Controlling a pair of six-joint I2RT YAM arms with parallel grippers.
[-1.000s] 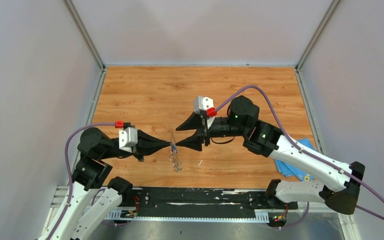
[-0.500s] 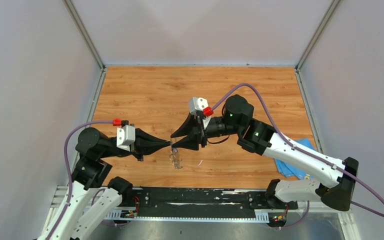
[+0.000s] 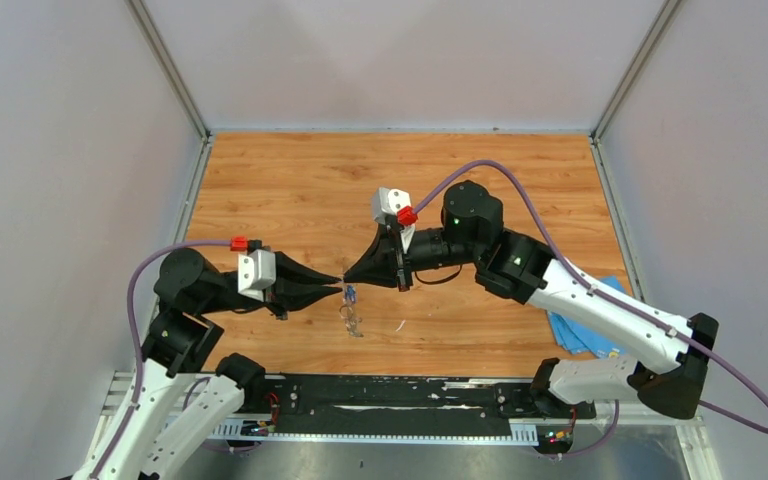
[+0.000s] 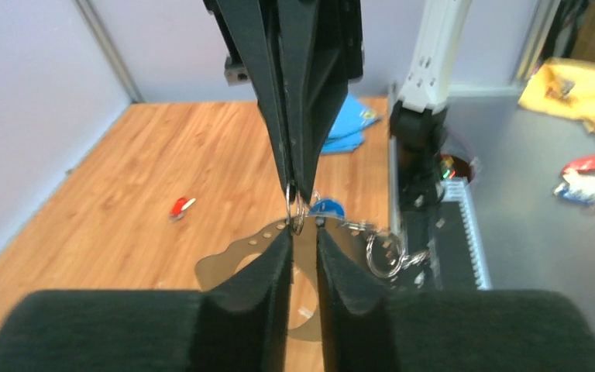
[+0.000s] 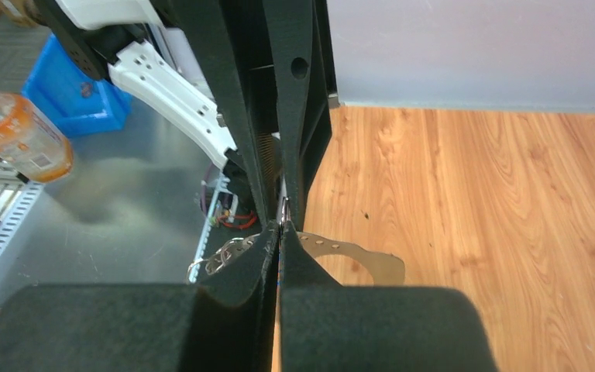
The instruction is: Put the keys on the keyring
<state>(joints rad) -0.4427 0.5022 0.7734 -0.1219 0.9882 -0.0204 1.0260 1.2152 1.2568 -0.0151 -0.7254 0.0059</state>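
Note:
The keyring [image 4: 236,254], a thin grey plate with a jagged edge and small holes, hangs in the air between the two grippers; it also shows in the right wrist view [image 5: 360,256]. A small wire loop at its top sits in my right gripper [image 5: 280,230], whose jaws are shut on it. The blue-headed key [image 4: 327,208] dangles beside that loop [image 3: 351,293]. My left gripper [image 4: 304,232] faces the right gripper [image 3: 347,281] tip to tip, jaws a narrow gap apart, holding nothing. The red-headed key [image 4: 180,206] lies on the wood.
A blue cloth [image 3: 585,325] lies at the table's right edge under the right arm. A thin white sliver [image 3: 398,325] rests on the wood near the front. A chain of wire rings [image 4: 383,252] hangs off the keyring. The black base rail [image 3: 390,395] runs along the near edge.
My right gripper has closed from open onto the keyring's loop. The left jaws, shut before, have parted slightly.

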